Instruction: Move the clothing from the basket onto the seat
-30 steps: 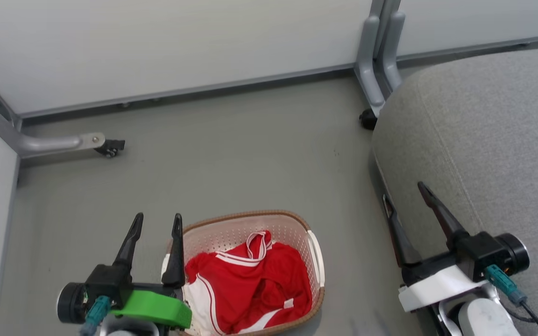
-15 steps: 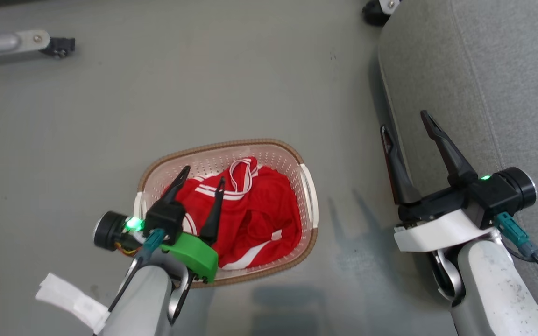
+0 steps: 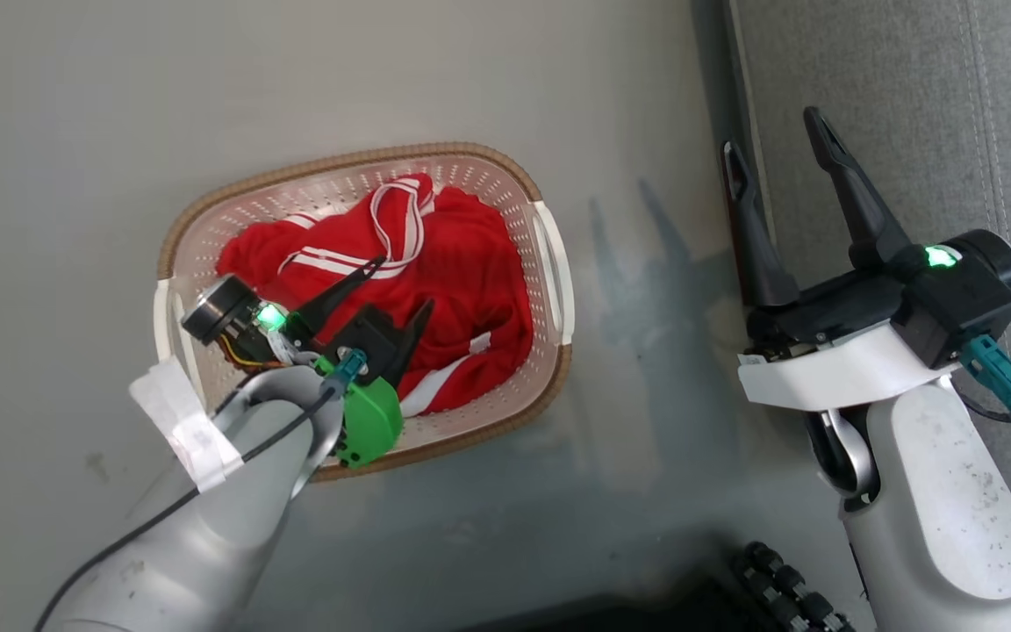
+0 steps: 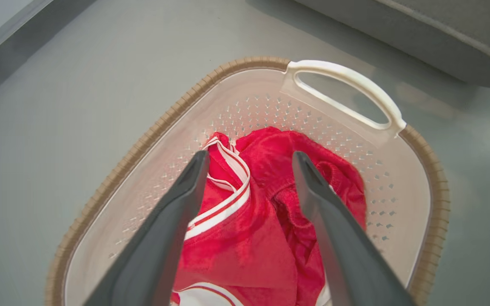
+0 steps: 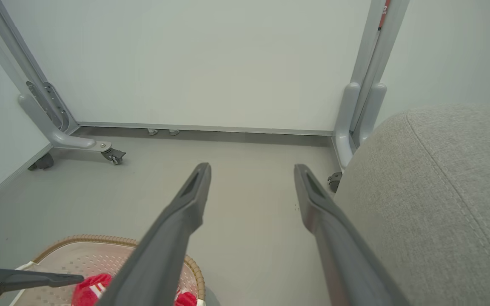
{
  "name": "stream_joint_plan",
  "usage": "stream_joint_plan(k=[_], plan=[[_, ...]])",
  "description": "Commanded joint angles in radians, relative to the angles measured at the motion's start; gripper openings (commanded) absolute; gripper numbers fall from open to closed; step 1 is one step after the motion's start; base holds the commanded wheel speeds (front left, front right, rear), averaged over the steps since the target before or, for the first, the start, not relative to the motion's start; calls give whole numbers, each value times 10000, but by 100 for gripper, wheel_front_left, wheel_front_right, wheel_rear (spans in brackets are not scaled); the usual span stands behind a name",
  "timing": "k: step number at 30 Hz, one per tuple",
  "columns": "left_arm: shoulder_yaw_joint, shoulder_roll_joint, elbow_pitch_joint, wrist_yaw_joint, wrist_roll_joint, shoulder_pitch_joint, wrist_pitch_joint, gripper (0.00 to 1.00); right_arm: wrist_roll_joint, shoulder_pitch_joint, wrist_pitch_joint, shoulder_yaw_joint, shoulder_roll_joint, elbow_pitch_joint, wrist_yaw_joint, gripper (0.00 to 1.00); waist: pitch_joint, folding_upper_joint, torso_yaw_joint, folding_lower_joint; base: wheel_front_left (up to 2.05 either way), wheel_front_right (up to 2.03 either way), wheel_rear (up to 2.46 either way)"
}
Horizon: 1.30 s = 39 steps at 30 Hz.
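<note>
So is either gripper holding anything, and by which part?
Nothing is held: the left gripper hangs open over the red, white-striped clothing in the cream perforated basket; the right gripper is open.

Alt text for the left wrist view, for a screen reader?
The left gripper, jaws open, hangs over red clothing with white stripe trim heaped in the cream perforated basket. The basket sits on a grey floor, the grey seat edge beyond its white handle.
</note>
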Motion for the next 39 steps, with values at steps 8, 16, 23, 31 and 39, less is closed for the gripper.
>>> stream_joint_plan(k=[8, 16, 23, 31, 39], plan=[[-985, 554, 1695, 9, 492, -1671, -1, 100, 743, -491, -53, 412, -14, -93, -3, 100, 1609, 0, -1360, -2, 0, 0, 0], [-1717, 534, 3409, 13, 568, -2706, 141, 100, 1150, -451, -53, 527, -15, -95, -3, 100, 2059, 0, -1767, -2, 0, 0, 0], [-1787, 728, 4341, 42, 490, -3292, 350, 100, 1384, -601, -51, 682, -15, -181, -3, 100, 2524, 0, -2007, -2, 0, 0, 0], [-1820, 1022, 4710, 28, 233, -3499, 1235, 100, 1529, -715, -51, 623, -15, -219, -3, 100, 2927, 0, -2097, -2, 0, 0, 0], [-1812, 1240, 4783, 318, 76, -3476, 1753, 0, 1748, -824, -51, 838, -17, -237, -3, 100, 3160, 0, -2219, -2, 0, 0, 0]])
